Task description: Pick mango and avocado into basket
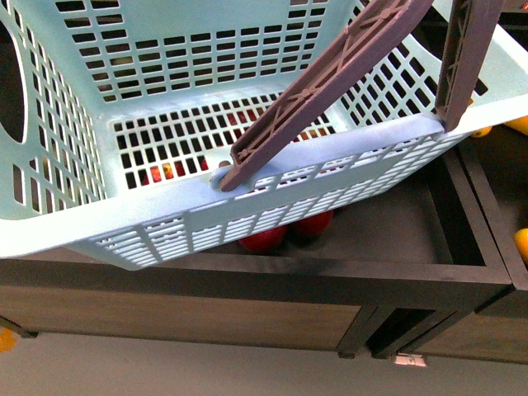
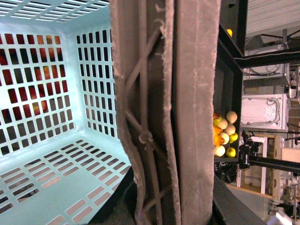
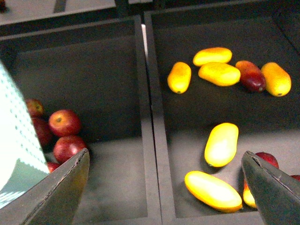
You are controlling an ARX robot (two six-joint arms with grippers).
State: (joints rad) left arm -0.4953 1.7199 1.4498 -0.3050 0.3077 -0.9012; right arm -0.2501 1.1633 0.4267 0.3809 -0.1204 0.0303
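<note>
**Q:** Is any fruit in the basket yet?

**A:** None that shows. In the front view the turquoise basket fills the frame from 9 to 2 o'clock. Its slotted floor looks bare. Its brown-grey handles rise toward 1 o'clock. The red apples at 6 o'clock lie under it, in a dark bin.

**Q:** Where is the mango?

**A:** The right wrist view shows several yellow oval fruits in a dark bin, next to the apples' bin. One mango lies just ahead of the right claw, untouched. At 3 o'clock in the front view, bits of yellow fruit peek in.

**Q:** And the avocado?

**A:** No dark green fruit appears in any view.

**Q:** The claws?

**A:** The right claw is spread wide and holds nothing. The left claw is closed on the basket's handle. Its camera sits close against a basket handle.

**Q:** So how far along?

**A:** By my reading, barely begun: both picks and both drops remain.
</note>
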